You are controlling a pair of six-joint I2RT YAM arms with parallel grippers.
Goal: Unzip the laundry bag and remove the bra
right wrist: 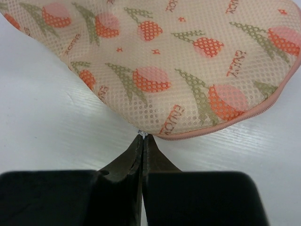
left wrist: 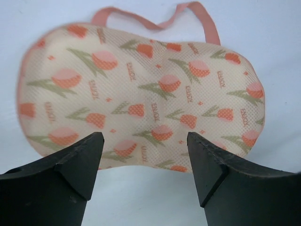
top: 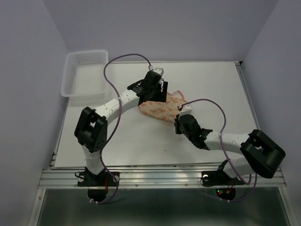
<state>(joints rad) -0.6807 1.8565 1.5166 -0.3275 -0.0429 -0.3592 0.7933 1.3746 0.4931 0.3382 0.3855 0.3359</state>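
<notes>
White plastic mesh basket (top: 68, 81) at far-left corner of white table (top: 216, 89)

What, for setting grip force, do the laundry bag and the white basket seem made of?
Laundry bag: soft matte mesh fabric, probably synthetic; fine holes show across its tulip print, with pink textile zipper edging. Basket: apparently rigid white plastic, smooth, with latticed walls; too distant to be sure.

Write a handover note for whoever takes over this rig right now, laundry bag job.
Left gripper open, over the laundry bag, holding nothing.
Right gripper shut at the bag's zipper edge, apparently pinching the zipper pull.
Bag lies on the table, looks zipped; bra not visible.
Done: pull gripped at most. Left: unzip, take out the bra.
</notes>
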